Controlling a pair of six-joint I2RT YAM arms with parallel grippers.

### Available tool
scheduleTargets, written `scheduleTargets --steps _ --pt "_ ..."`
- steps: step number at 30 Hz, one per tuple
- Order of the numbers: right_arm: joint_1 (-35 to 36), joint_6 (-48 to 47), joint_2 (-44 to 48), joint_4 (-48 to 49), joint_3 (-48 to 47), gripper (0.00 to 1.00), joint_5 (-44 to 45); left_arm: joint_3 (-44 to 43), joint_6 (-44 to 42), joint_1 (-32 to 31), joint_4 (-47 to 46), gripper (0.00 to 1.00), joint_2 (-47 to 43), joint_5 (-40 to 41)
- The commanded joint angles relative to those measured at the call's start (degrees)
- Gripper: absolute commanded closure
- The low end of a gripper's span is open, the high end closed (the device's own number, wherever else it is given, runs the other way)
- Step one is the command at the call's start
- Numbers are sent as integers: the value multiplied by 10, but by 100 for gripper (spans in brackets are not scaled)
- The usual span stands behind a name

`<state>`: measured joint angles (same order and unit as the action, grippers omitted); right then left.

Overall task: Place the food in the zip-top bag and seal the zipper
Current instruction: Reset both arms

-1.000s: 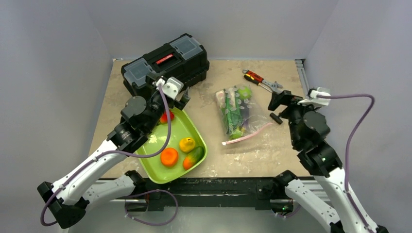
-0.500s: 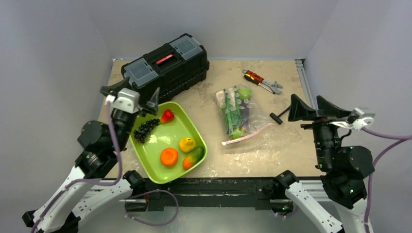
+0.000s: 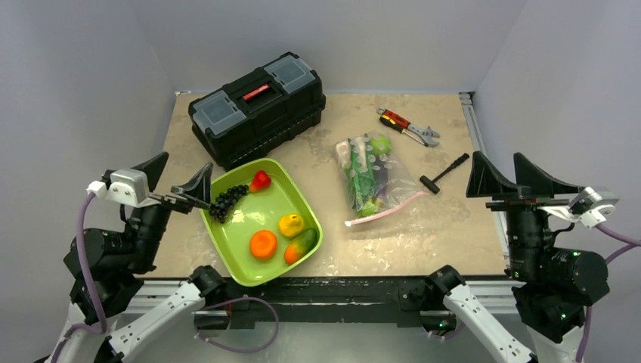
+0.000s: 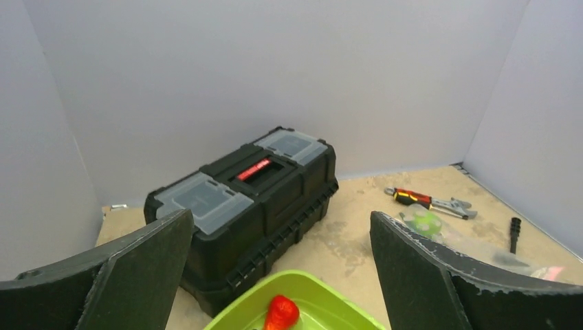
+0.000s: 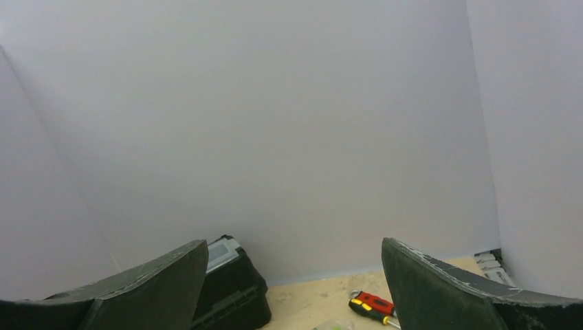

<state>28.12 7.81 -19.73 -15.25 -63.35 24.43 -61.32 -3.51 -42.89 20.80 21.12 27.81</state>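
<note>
The clear zip-top bag [image 3: 370, 175] lies on the table right of centre, holding several toy foods, a green apple at its far end. Its pink zipper strip [image 3: 387, 209] runs along the near mouth edge. A strawberry [image 3: 260, 180], dark grapes [image 3: 227, 201], an orange [image 3: 263, 243], a yellow fruit [image 3: 290, 224] and a green-orange fruit [image 3: 301, 243] lie in the lime-green tray [image 3: 296, 195]. My left gripper [image 3: 180, 180] is open and empty, raised at the tray's left edge. My right gripper [image 3: 515, 179] is open and empty, raised at the table's right edge. The strawberry also shows in the left wrist view [image 4: 280, 311].
A black toolbox [image 3: 257, 106] stands at the back left. A red-handled wrench [image 3: 408, 125] lies at the back right, and a small black hammer [image 3: 444, 172] lies right of the bag. Grey walls enclose the table on three sides.
Both arms have pulled back from the table's middle to its left and right edges and risen, grippers open. The hammer now lies uncovered right of the bag.
</note>
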Motion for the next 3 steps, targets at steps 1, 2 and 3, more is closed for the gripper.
scheduleTargets --steps 1,2,3 --pt "-1 -9 0 7 -10 1 2 -10 67 -3 64 0 -15 14" --pt "-1 -9 -3 1 -13 1 9 -11 74 -3 69 0 -21 12" --pt "0 -8 -6 0 -13 1 12 -14 84 -3 76 0 -25 10"
